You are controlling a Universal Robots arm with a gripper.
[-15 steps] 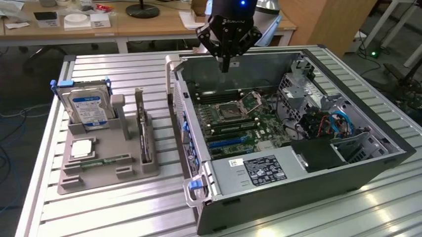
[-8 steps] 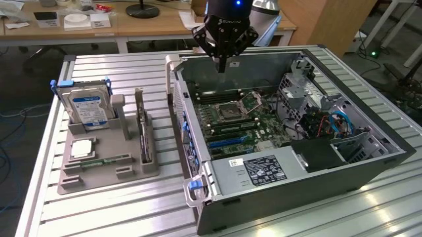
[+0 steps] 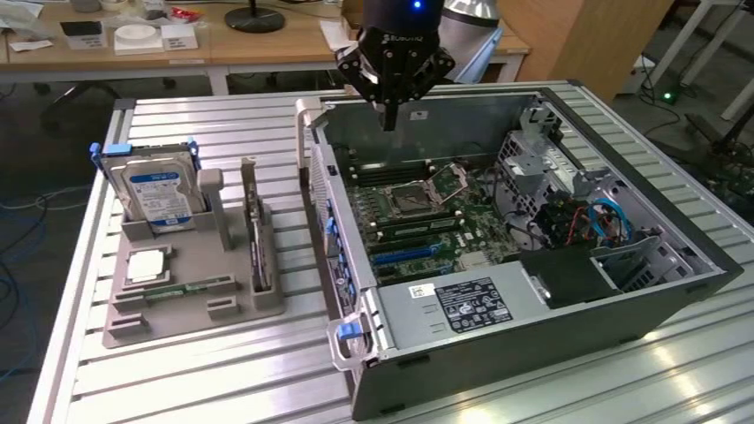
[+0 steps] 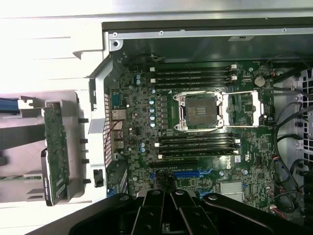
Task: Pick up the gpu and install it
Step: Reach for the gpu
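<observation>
End effector (image 3: pixel 388 119) clenched on nothing, hanging over the inside of the open computer case (image 3: pixel 531 340); gpu (image 3: pixel 252 231) stands on edge in the grey holder (image 3: pixel 177 311) on the counter (image 3: pixel 177 380), at the exterior view's left of the case; narrow gap between holder and case wall; gpu's lower edge hidden in its slot; arm cut off above.

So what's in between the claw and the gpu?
In the exterior view, the open computer case's pale end wall stands between the claw and the gpu, which sits upright in the grey holder.
</observation>
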